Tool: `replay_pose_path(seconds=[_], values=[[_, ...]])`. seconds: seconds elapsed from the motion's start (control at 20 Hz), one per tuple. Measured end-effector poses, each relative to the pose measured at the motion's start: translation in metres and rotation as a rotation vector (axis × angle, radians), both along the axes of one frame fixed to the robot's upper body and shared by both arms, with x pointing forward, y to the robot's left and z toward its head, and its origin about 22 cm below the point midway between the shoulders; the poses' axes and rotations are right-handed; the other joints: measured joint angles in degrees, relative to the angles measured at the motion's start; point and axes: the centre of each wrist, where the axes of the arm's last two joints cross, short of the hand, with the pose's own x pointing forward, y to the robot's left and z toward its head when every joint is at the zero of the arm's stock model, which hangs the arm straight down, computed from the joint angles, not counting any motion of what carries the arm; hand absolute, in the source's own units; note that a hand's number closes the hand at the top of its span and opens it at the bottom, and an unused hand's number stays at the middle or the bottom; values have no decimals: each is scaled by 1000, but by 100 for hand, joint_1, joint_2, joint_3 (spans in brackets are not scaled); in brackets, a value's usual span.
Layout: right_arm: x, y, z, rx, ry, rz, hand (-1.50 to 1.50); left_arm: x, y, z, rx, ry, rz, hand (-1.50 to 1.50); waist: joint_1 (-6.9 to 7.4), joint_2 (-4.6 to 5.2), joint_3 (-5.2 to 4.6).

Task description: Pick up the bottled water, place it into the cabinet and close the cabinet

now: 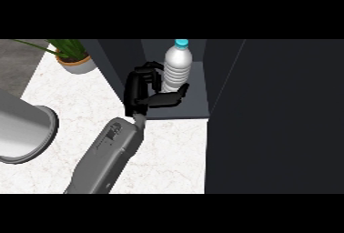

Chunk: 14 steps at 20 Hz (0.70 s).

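A green-leaved plant in a light grey round pot [73,58] with an orange-brown rim stands at the upper left, on the white marbled stone counter [74,102]. A large grey cylindrical metal container [23,132] occupies the counter's left edge, partly cut off by the view. The two items stand well apart.

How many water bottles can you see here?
1. The bottled water stands upright inside the open cabinet, right next to the robot's left hand. The dark cabinet door blocks the right side, so another could be hidden there.
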Motion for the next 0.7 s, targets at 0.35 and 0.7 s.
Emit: replay_pose_path(seconds=[0.35,0.7], values=[[2,1,4,5,-6,6,-150,53,-13,21,124,12,7,150,-131,91,4],[-1,-3,4,8,-3,19,-150,73,-7,12,217,13,62,150,-187,124,4]])
